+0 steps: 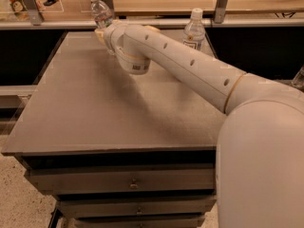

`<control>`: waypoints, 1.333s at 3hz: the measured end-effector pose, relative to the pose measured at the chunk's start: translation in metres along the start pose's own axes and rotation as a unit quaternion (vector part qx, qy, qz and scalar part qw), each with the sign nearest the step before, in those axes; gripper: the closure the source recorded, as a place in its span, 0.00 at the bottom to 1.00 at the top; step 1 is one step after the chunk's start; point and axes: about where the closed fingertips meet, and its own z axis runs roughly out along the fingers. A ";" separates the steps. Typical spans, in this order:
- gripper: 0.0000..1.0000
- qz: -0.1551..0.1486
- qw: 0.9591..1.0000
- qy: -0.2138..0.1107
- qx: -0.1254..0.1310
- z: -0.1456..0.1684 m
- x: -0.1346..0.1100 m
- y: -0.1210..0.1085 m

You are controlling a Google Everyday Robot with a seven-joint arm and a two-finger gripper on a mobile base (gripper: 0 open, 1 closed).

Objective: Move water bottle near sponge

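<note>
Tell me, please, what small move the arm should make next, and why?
Probably carry the water bottle a little to the right in view. The gripper holds it near the table's far edge, while the sponge, seemingly the pale yellow edge peeking over the arm, lies further right, short of the taller bottle.
</note>
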 end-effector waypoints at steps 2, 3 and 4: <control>1.00 0.048 0.997 0.011 0.066 -0.035 0.025 -0.026; 1.00 0.066 0.995 0.004 0.078 -0.040 0.029 -0.031; 1.00 0.066 0.995 0.004 0.078 -0.041 0.026 -0.032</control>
